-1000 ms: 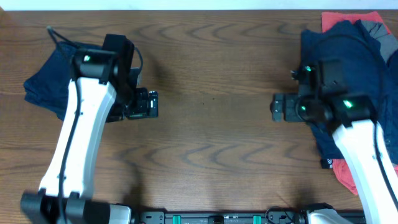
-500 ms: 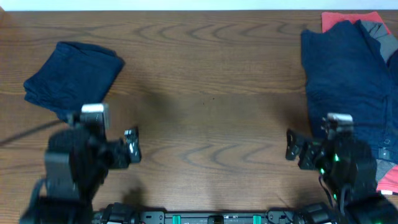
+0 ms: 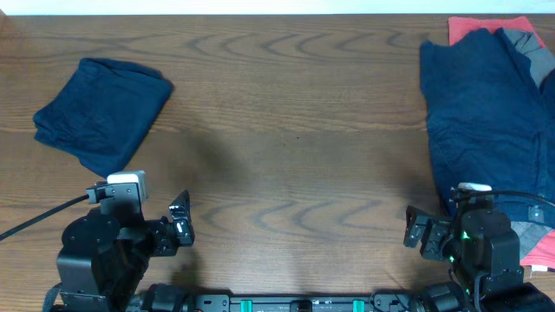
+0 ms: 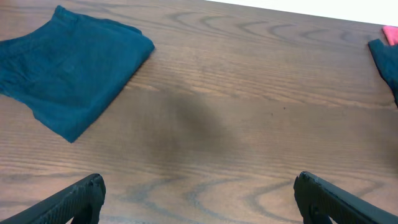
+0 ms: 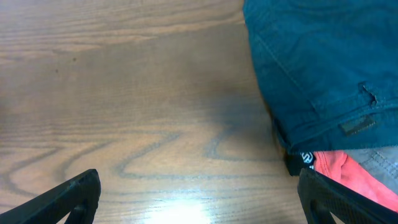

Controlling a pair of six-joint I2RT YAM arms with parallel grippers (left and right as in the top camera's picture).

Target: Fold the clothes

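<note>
Both arms are held well above the near edge of the brown wood-grain table (image 3: 295,130), and neither one is touching any cloth. The left pincer (image 3: 180,224) stands wide open and holds nothing; in its wrist view the two dark fingertips (image 4: 81,198) sit in the bottom corners with bare wood between them. The right pincer (image 3: 416,232) is spread just as wide and is just as empty, hovering over bare wood just beside the pile's near left edge.

Over on the far left lies a folded dark navy blue cloth garment (image 3: 102,113), a compact, roughly square bundle set at a slant, well apart from the left pincer.

On the right side a big dark navy blue garment (image 3: 486,113) lies spread loosely and unfolded, running from the far edge down towards the right arm. A coral-red cloth piece (image 3: 486,28) peeks out beneath it at the far right corner, and red shows again under its near hem. A grey cloth piece (image 3: 525,42) pokes out beside the red at the far corner. From the right wrist, a small black label (image 5: 306,158) with a white mark sits at the near hem, touching the red cloth
</note>
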